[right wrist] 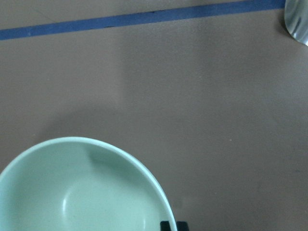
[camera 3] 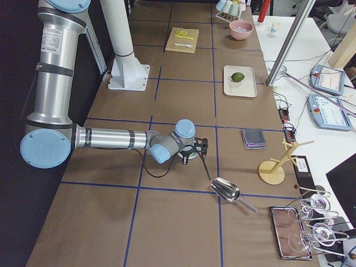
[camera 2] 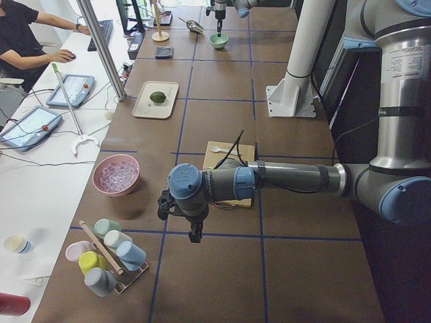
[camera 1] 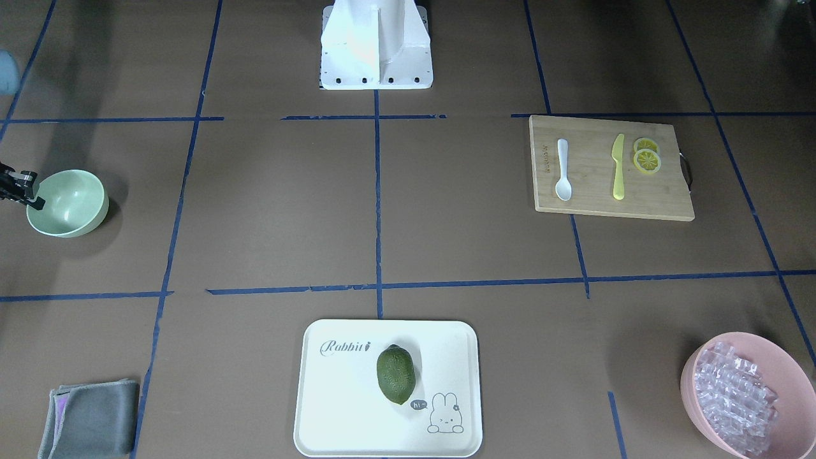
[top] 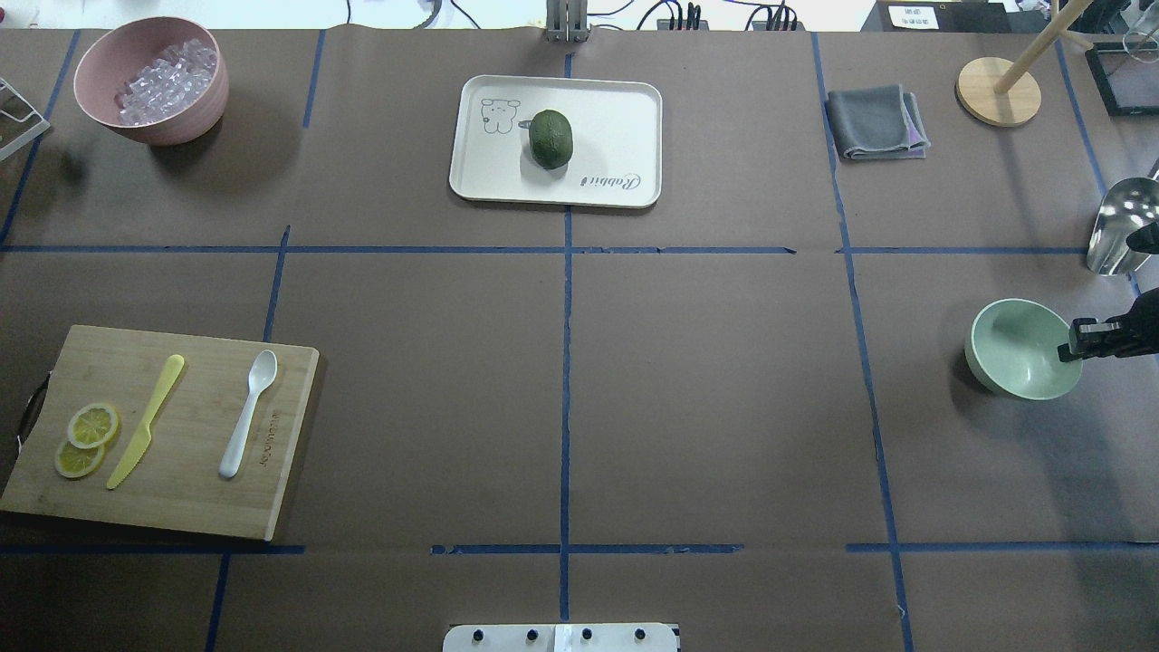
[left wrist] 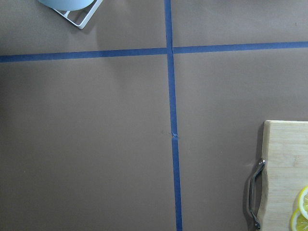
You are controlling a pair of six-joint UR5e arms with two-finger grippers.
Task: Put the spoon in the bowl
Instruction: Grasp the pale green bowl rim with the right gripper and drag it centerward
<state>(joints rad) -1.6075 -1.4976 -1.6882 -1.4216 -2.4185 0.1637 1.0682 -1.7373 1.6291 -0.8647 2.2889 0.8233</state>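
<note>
The spoon is white, the knife yellow, the bowl mint-green, the desk brown with blue tape lines.

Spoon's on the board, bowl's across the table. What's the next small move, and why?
Probably close the right gripper on the bowl's rim and lift it. The spoon lies ungrasped on the board, the left wrist view shows only the board's handle end, and the bowl is empty.
</note>
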